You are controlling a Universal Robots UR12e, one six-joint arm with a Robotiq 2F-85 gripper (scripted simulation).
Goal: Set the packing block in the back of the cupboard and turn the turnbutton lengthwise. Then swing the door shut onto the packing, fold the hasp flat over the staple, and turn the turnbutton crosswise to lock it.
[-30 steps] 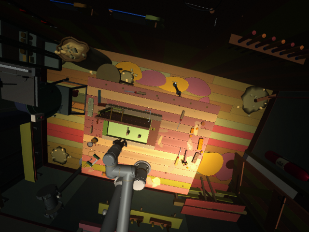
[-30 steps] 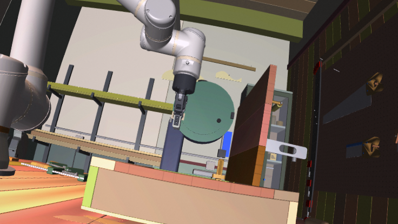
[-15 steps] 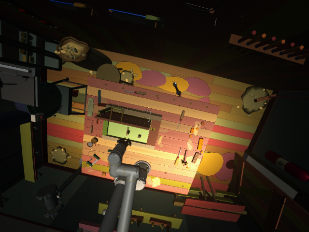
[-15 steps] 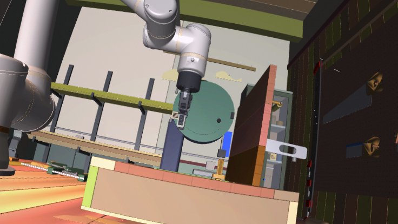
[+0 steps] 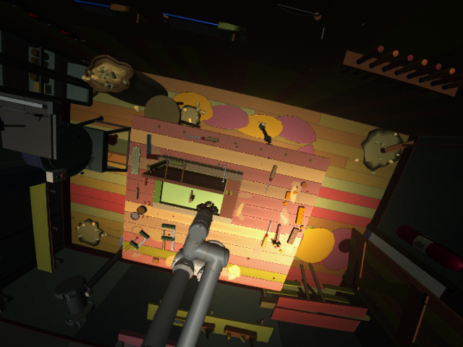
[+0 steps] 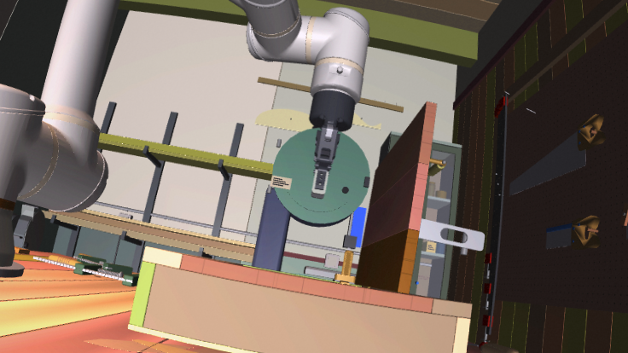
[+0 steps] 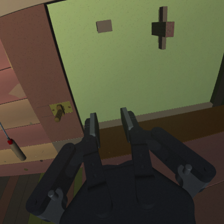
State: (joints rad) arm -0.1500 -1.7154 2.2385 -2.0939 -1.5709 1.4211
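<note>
The packing block (image 7: 162,28) lies on the green back panel (image 5: 189,197) inside the open cupboard, a dark block crossing a thin strip, with a small flat pad (image 7: 104,25) to its left. The cupboard door (image 6: 397,202) stands upright at the far side, and its slotted hasp (image 6: 452,237) sticks out from the door's edge. The brass turnbutton (image 7: 59,112) sits on the cupboard's frame, left of my fingers in the wrist camera. My gripper (image 7: 109,125) hangs above the cupboard's near rim, partly open and holding nothing.
The cupboard's near wall (image 6: 298,318) rises just below the gripper. A screwdriver (image 7: 15,149) lies on the striped bench to the left, and more hand tools (image 5: 291,220) are scattered to the right of the cupboard. A green disc (image 6: 323,175) stands behind the gripper.
</note>
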